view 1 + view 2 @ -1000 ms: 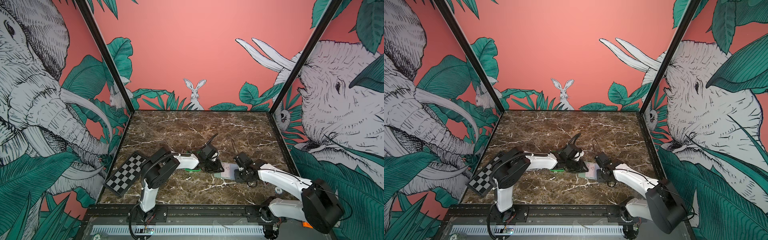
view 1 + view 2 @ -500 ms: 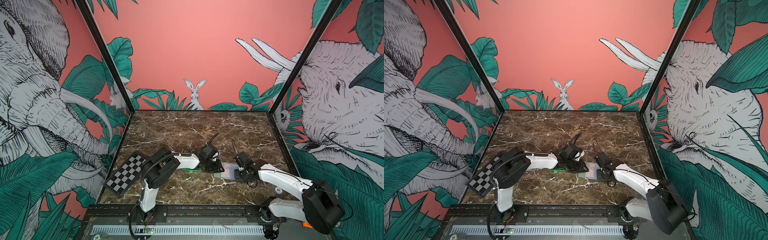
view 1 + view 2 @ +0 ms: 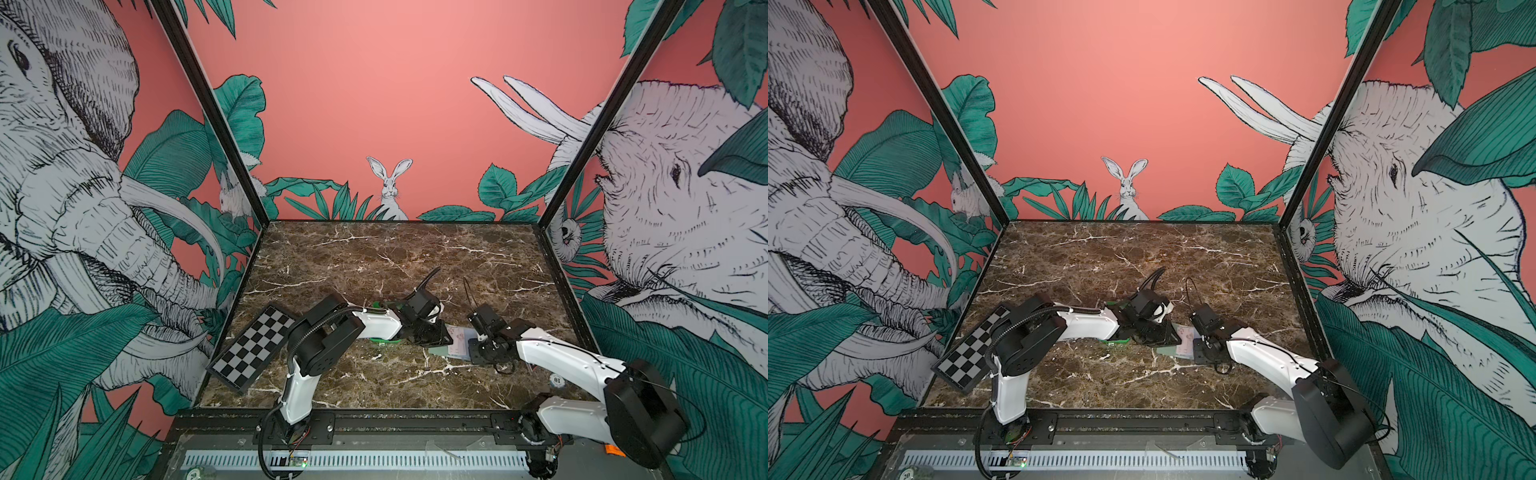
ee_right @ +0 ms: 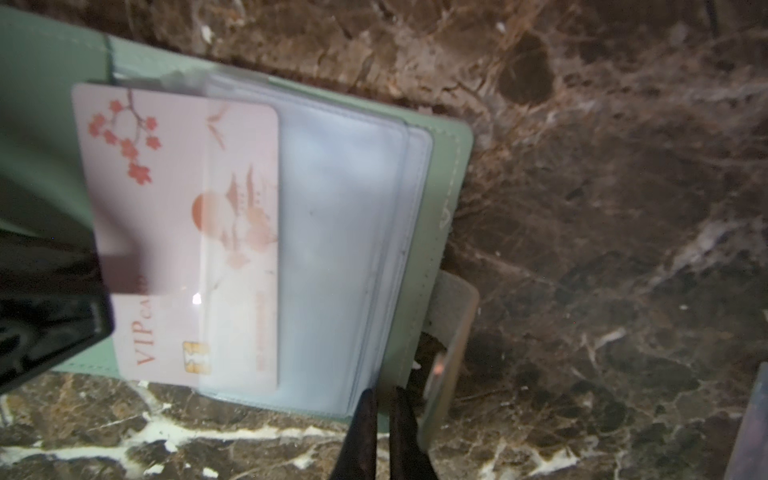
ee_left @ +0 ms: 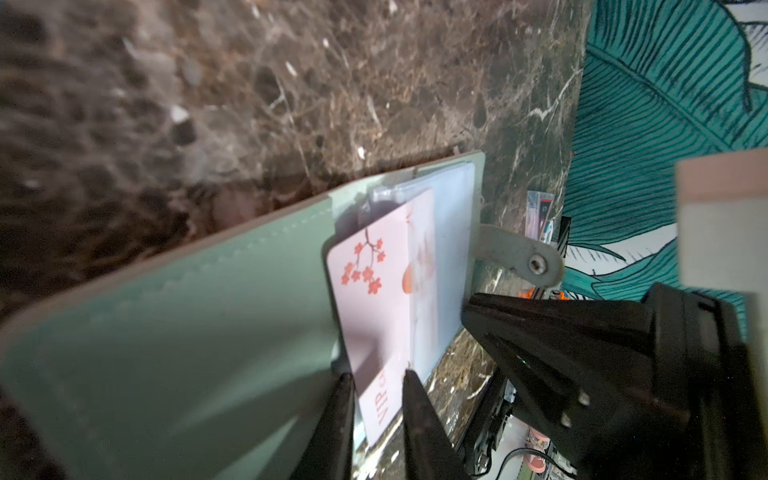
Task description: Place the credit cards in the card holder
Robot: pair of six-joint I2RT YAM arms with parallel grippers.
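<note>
- Card holder point(image 3: 439, 351), sage green, lies open on the marble counter point(image 3: 374, 257) in the lower middle of both top views, between your two arms.
- Pink VIP card point(image 4: 166, 208) is about half inside the uppermost clear sleeve point(image 4: 340, 228). Its cherry-blossom end is outside, over the holder's inner cover.
- Your left fingers point(image 5: 415, 415) stand a narrow gap apart, tips at the card's "VIP" end. The card face shows between them. Cannot tell whether they bear on it.
- Your right fingers point(image 4: 365, 419) are pressed almost together at the holder's outer edge, just beside the snap tab point(image 4: 453, 332). Cannot tell whether they nip the sleeves or only rest against them.
- The snap tab sticks out past the cover, over the counter.
- Bright green tray point(image 3: 384, 341) is mostly hidden under your left arm, just left of the holder in the top views.
- Checkerboard point(image 3: 253, 349) sits tilted at the counter's left edge, well apart.
</note>
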